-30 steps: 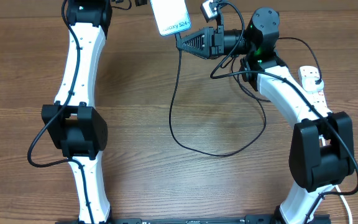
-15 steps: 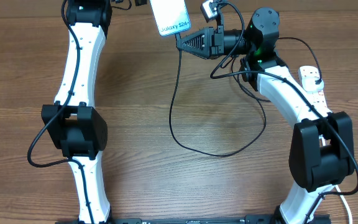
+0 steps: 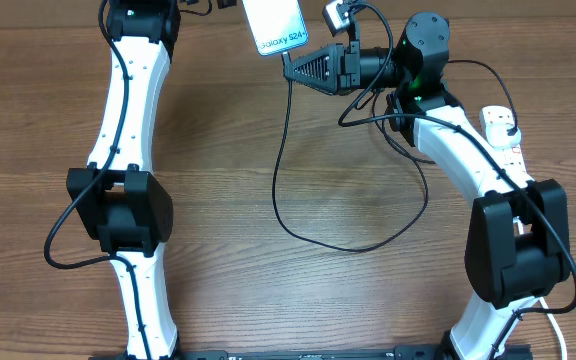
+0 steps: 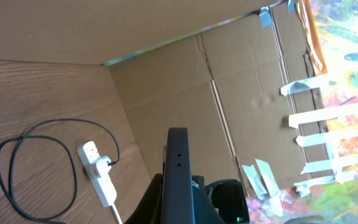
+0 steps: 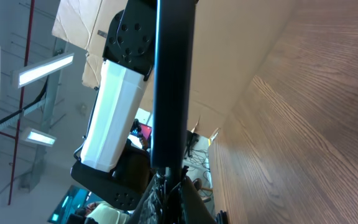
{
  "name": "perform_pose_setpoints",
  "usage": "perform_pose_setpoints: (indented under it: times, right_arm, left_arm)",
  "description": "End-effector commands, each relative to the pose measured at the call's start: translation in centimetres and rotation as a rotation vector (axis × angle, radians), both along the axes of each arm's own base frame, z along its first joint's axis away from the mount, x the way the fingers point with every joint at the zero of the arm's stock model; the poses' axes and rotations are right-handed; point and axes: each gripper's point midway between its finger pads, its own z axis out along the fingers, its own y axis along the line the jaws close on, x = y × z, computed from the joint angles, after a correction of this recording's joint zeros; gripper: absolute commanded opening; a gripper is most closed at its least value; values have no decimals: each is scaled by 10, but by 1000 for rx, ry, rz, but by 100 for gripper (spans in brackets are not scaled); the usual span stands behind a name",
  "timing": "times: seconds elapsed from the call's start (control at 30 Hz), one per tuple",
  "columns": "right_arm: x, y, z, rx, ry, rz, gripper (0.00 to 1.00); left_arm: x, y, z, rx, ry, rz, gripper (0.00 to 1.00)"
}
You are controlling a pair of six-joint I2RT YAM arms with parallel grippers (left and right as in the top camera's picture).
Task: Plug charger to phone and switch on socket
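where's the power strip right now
In the overhead view the power strip lies on the robot's right side of the table, partly hidden behind the right arm.

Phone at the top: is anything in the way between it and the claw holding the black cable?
Nothing visible is. The right gripper, holding the charger by its end, sits right at the phone, by its lower edge, with nothing between them in the overhead view. Whether the tip is already in cannot be seen.
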Motion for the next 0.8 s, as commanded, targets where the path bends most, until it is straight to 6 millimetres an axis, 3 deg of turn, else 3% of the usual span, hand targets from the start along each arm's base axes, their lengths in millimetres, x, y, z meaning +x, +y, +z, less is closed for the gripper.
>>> perform_pose_setpoints:
  times: [0.0, 0.77]
  right_arm:
    - [-2, 1, 8, 6, -26, 8, 4]
    - [-2, 1, 8, 6, -26, 8, 4]
  left_arm:
    - [-5, 2, 24, 2, -80, 29, 4]
    - [-5, 15, 24, 9, -102, 19, 4]
